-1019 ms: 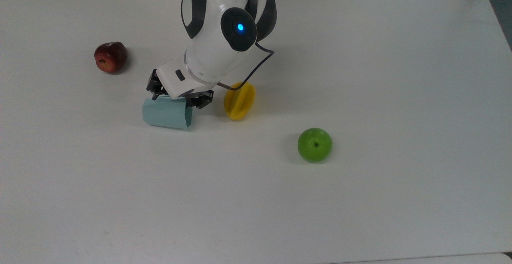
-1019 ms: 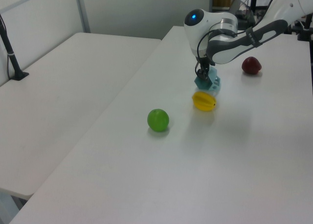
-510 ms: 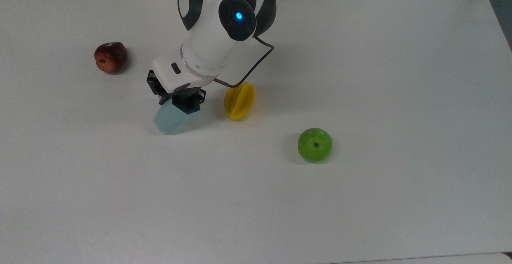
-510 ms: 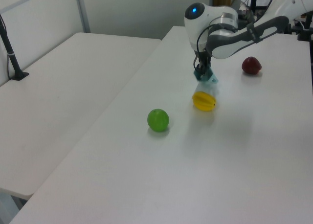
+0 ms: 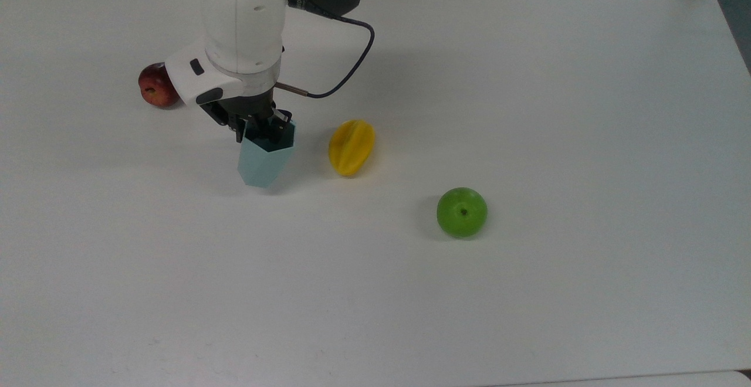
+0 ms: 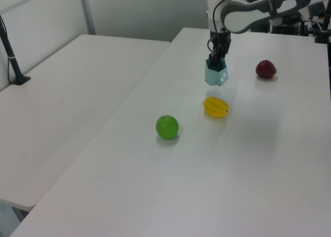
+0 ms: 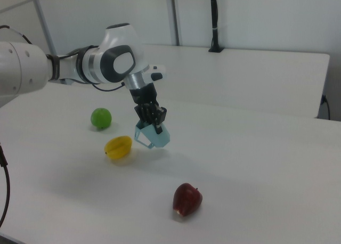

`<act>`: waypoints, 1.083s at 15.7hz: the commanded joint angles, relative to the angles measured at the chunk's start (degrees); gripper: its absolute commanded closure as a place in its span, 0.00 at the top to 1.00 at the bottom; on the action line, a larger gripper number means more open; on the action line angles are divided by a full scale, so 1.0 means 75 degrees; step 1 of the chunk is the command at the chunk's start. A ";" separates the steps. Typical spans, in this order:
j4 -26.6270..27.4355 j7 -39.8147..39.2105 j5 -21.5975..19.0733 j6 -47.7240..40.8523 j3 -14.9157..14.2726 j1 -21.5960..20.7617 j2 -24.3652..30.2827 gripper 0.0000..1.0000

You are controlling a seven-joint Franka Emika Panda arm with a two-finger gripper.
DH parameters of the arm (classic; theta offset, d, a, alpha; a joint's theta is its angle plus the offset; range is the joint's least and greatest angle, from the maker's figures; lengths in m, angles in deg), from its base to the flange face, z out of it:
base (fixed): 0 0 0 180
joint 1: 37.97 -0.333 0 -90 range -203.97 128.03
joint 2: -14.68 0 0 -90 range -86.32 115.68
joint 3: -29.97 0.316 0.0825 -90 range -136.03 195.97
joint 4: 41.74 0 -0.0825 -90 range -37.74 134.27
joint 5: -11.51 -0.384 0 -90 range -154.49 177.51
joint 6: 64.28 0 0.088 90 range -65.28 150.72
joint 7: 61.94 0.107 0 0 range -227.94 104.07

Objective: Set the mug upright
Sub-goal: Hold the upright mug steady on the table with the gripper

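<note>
White tabletop [image 5: 528, 82] fills the top view, and my gripper [image 5: 261, 131] hangs over it with its fingers reaching down into the mouth of the mug [image 5: 264, 161], closed on the rim. The mug sits directly beneath my fingers, dark teal opening up, narrow base toward the table, its long axis clearly tilted. A red apple [image 5: 157, 85] lies on the top view's left, a yellow star fruit [image 5: 351, 146] just to the mug's right, and a green apple [image 5: 462, 211] farther right.

From the left view, my gripper [image 6: 217, 56] grips the mug [image 6: 215, 74] from above, and the mug looks lifted off the table.

From the right view, the mug [image 7: 153, 135] hangs tilted beneath my gripper [image 7: 152, 124], a lean the top view shows too.
</note>
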 commanded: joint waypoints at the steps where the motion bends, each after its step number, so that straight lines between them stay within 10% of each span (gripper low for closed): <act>1: 0.0261 -0.0200 -0.0757 0.0203 0.0014 -0.0011 -0.0070 0.00; 9: 0.0261 -0.0399 -0.1133 0.0239 0.0014 0.0071 -0.0211 0.07; 13: 0.0261 -0.0739 -0.1040 0.0180 0.0002 0.0025 -0.0200 1.00; 17: 0.0214 -0.0751 -0.1016 0.0145 0.0002 0.0071 -0.0072 1.00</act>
